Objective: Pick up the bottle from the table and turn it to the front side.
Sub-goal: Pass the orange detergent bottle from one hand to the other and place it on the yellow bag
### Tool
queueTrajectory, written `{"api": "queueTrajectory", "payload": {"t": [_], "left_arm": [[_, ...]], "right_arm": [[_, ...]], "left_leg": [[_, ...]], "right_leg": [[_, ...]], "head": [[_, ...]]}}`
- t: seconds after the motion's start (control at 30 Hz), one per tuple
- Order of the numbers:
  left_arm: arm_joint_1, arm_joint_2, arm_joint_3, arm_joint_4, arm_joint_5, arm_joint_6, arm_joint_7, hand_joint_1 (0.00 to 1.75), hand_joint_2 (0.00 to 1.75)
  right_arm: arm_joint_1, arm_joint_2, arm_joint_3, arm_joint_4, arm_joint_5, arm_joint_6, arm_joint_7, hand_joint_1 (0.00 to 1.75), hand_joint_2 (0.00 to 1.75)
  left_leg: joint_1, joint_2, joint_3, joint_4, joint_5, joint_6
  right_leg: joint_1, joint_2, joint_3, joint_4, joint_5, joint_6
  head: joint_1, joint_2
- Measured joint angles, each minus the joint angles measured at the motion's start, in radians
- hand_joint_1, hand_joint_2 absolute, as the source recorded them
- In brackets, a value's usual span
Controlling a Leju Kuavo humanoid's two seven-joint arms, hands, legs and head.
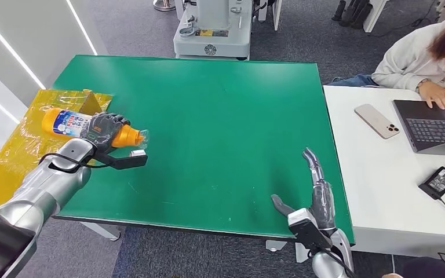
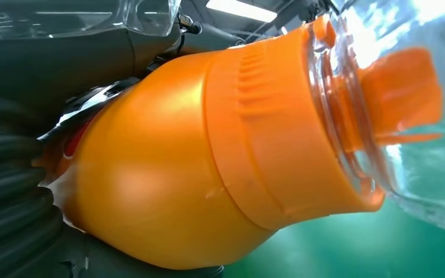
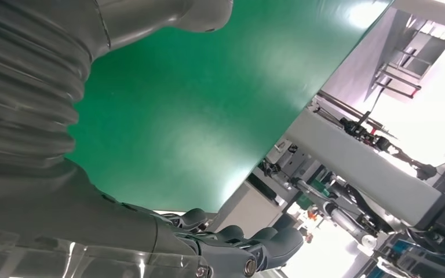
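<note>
An orange bottle [image 1: 64,123] with a blue and white label and a clear cap lies on its side in the air at the green table's [image 1: 220,116] left edge. My left hand [image 1: 105,130] grips it nearer the cap than the base, cap end pointing toward the table's centre. In the left wrist view the bottle's orange shoulder [image 2: 168,174] and clear cap [image 2: 394,104] loom close, hiding most of the fingers. My right hand [image 1: 313,194] stands open at the table's near right edge, fingers straight and pointing away from me; its fingertips [image 3: 255,249] hover over the green top.
A box wrapped in yellow tape sits on the table's left end. A white desk [image 1: 376,185] at the right carries a phone [image 1: 376,120], a laptop [image 1: 434,124] and a charger [image 1: 440,180]; a person [image 1: 429,55] sits there. A grey machine base [image 1: 211,35] stands beyond the table.
</note>
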Motion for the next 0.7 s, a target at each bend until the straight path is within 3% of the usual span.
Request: {"api": "queueTrajectory", "payload": {"t": [0.3,0.7], "left_arm": [[0.056,-0.006,0.015,0.004,0.033,-0.002,0.028,1.75,1.75],[0.152,0.007,0.106,0.014,0.089,0.024,0.086,1.75,1.75]], "right_arm": [[0.002,0.000,0.001,-0.015,0.013,0.014,0.019,0.00,1.75],[0.023,-0.007,0.001,-0.023,0.030,0.034,0.029,0.00,1.75]], "left_leg": [[0.000,0.000,0.000,0.000,0.000,0.000],[0.000,0.000,0.000,0.000,0.000,0.000]], "right_leg": [[0.000,0.000,0.000,0.000,0.000,0.000],[0.000,0.000,0.000,0.000,0.000,0.000]], "head": [[0.000,0.000],[0.000,0.000]]}}
